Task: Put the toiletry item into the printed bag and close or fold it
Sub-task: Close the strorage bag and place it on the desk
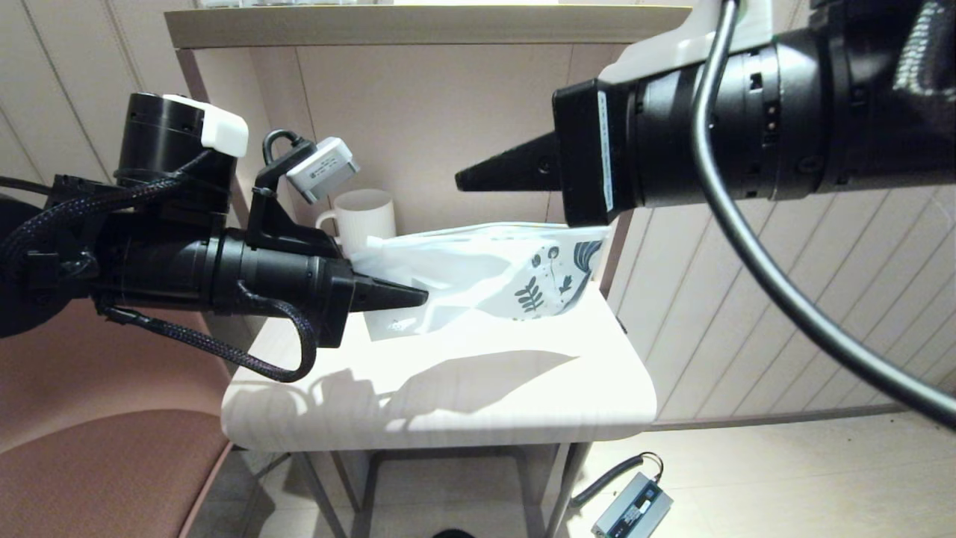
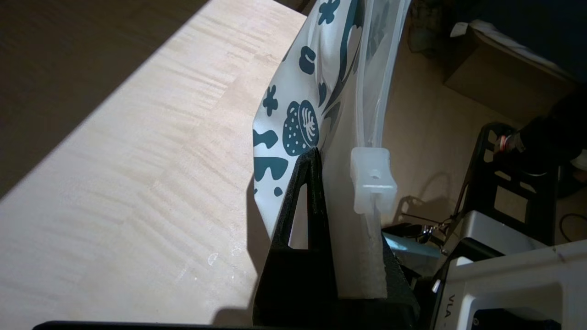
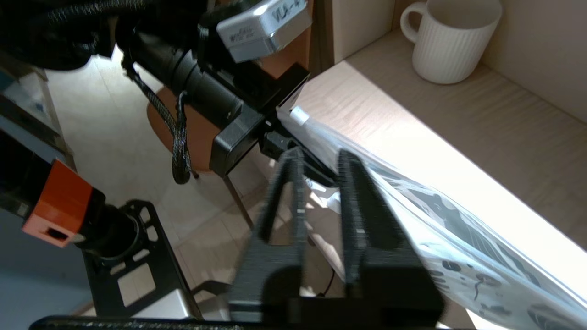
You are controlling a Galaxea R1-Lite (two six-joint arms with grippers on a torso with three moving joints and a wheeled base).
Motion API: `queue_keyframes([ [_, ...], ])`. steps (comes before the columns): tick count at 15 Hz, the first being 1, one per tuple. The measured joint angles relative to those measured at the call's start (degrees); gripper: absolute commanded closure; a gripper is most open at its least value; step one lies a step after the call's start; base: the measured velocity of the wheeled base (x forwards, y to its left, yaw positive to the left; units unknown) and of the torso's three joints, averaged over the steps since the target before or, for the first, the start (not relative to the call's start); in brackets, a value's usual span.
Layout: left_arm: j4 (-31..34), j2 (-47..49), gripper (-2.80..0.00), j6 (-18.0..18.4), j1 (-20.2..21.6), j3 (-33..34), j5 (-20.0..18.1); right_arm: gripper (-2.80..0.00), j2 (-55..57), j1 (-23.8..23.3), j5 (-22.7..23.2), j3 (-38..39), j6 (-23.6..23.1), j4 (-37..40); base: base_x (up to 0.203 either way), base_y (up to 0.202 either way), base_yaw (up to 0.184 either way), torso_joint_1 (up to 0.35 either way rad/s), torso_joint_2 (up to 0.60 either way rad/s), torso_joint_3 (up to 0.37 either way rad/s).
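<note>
- The bag [image 1: 485, 280] is being held above the table [image 1: 448, 388], pinched by the left gripper [image 1: 418, 297] at its left end.
- The right gripper [image 3: 321, 160] is being kept slightly spread above the bag.
- No comb is being seen.
- Risk, as judged: the slider [image 2: 372, 178] could be missed, leaving the bag unsealed.

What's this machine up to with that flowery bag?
The robot is holding the printed bag up above the small table. Its left gripper is clamped on the bag's end by the zip slider. The right gripper hangs above the bag with its fingers slightly apart, holding nothing. A white mug stands behind. No comb shows.
</note>
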Motion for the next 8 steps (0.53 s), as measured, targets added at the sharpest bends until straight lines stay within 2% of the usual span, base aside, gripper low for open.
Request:
queue_keyframes([
  [1, 0.01, 0.02, 0.00, -0.02, -0.11, 0.07, 0.00, 0.00, 0.24, 0.39, 0.05, 0.34, -0.77, -0.09, 0.000, 0.000, 0.000, 0.000, 0.00, 0.000],
  [8, 0.00, 0.18, 0.00, 0.15, -0.38, 0.29, -0.09, 0.00, 3.88, 0.81, 0.08, -2.48, -1.34, 0.11, 0.000, 0.000, 0.000, 0.000, 0.00, 0.000],
])
